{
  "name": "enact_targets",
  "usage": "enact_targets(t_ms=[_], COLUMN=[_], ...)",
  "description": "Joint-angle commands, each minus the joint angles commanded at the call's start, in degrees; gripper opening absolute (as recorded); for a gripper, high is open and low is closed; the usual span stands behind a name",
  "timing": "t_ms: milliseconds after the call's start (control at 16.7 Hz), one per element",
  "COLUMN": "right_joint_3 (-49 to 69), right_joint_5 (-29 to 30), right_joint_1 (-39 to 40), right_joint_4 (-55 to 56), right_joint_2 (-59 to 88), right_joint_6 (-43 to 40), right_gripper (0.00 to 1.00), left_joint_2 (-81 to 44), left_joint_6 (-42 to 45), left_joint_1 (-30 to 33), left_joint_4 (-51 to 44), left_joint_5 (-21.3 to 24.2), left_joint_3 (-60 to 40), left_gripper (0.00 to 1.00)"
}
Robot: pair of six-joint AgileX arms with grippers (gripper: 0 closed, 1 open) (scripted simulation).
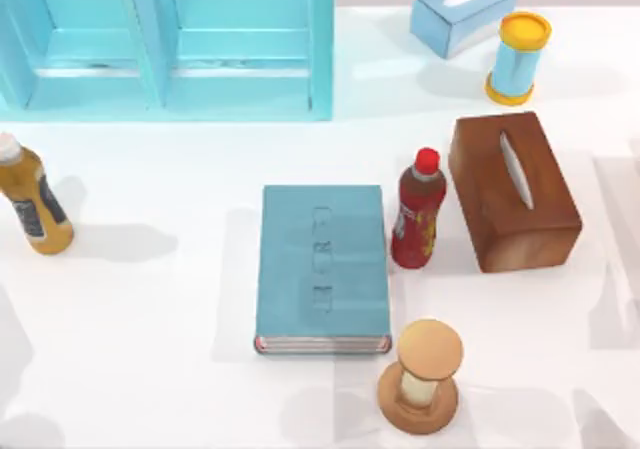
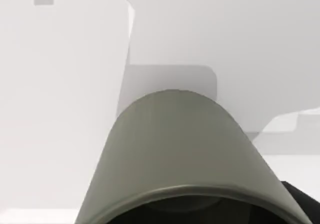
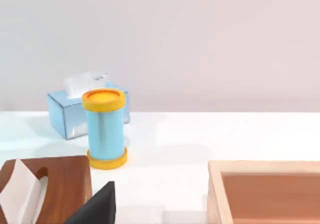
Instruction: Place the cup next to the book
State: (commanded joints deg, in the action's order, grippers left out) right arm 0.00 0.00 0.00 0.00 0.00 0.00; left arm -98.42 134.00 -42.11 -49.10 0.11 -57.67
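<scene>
While weighing the way in for the cup (image 2: 175, 154), seen close under the left wrist over bare white bench (image 2: 60, 134), cannot tell the left claw's opening or its hold; hence first risk judged: a slip, or a tilted release rolling the cup off. Nearest the front edge, beware the hourglass (image 1: 421, 376), just off the book's (image 1: 322, 269) near right corner, tall and likely to topple if brushed. Likewise the red-capped bottle (image 1: 419, 209), just beside the book's right edge, with the wooden tissue box (image 1: 514, 191) close behind it: no room on that side. Better room left of the book, broad and bare up to the tilted mustard bottle (image 1: 33, 199) at the bench's left edge. Farther back, a clear strip before the blue cabinet (image 1: 170, 44). Right claw (image 3: 98, 208) idle at the right, opening not readable, facing the light-blue cylinder (image 3: 105, 129).
</scene>
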Motion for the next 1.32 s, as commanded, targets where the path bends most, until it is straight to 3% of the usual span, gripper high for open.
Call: enact_targets(t_ms=[360,840,1080,1320], right_joint_3=[0.00,0.00,0.00,0.00], right_joint_5=[0.00,0.00,0.00,0.00], right_joint_1=[0.00,0.00,0.00,0.00], right_joint_4=[0.00,0.00,0.00,0.00], right_joint_2=[0.00,0.00,0.00,0.00], right_joint_6=[0.00,0.00,0.00,0.00], right_gripper=[1.00,1.00,1.00,1.00], left_joint_2=[3.41,3.85,4.74,5.30], left_joint_6=[-0.36,-2.70,-11.36,-26.77], left_joint_1=[-0.07,1.60,8.21,18.25], left_joint_4=[-9.02,-10.48,-14.04,-19.01], left_joint_5=[-0.02,0.32,1.28,2.47], left_joint_3=[-5.45,-6.49,-9.63,-13.86], left_gripper=[0.00,0.00,0.00,0.00])
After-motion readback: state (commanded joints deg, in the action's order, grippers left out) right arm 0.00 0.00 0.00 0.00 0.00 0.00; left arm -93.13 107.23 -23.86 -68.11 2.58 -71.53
